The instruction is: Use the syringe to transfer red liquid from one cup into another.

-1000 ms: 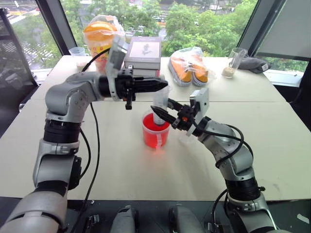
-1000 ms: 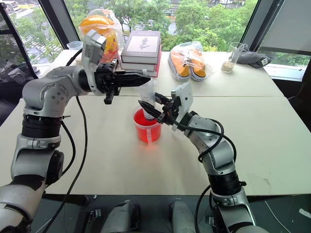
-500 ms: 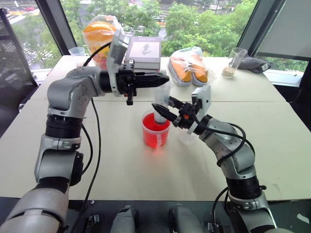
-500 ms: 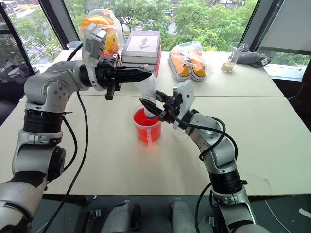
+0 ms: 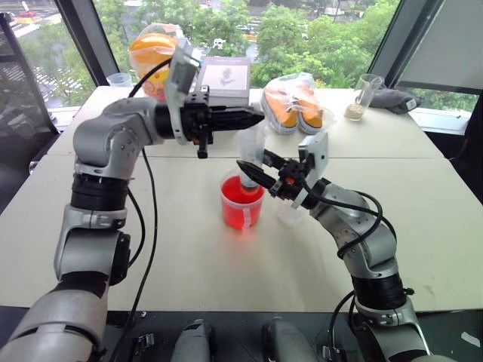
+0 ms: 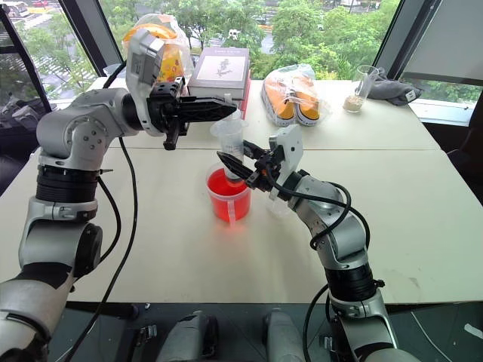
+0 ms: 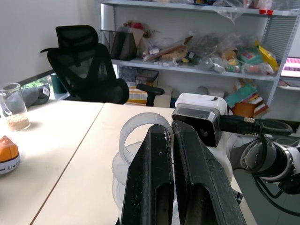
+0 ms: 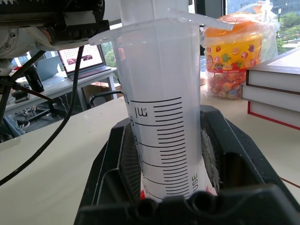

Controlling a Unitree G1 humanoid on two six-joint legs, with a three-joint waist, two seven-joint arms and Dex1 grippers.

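At frame centre the syringe (image 6: 231, 148) stands upright, tip in the red cup (image 6: 229, 197) on the bench (image 6: 423, 219). Right gripper (image 6: 231, 168) has its jaws clamped on the barrel; left gripper (image 6: 229, 108), jaws together, sits at the plunger top

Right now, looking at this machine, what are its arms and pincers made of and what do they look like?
Both arms are chunky silver-grey metal segments joined by black ring-shaped joints, with loose black cables looping alongside. Each wrist carries a small white-and-grey camera box. The left pincer and the right pincer are each two slim, tapered black fingers; close up, the right one's inner faces look ribbed.
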